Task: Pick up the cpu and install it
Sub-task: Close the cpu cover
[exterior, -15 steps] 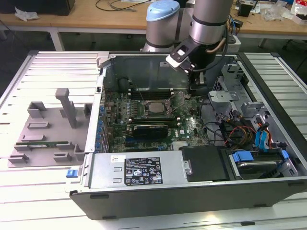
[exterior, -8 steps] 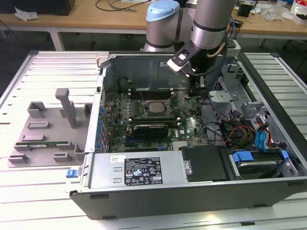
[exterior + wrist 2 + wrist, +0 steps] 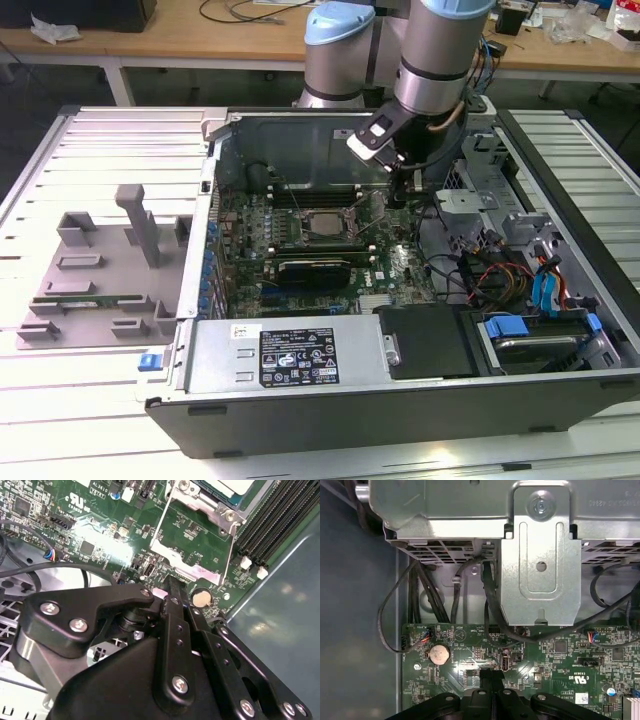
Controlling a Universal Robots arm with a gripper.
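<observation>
The cpu shows as a pale silvery plate with a bluish rim, lying in the socket in the middle of the green motherboard. The socket's metal load frame lies swung open over the board beside it. My gripper hangs low over the motherboard on the exterior view's right of the socket. Its black fingers are pressed together with nothing between them. In both wrist views the tips stand close to a round coin cell, and in the second also to the free edge of the load frame.
The open computer case holds a black card, memory slots, loose black cables, a metal drive cage and blue-tabbed drive bays. A grey fixture sits at the exterior view's left.
</observation>
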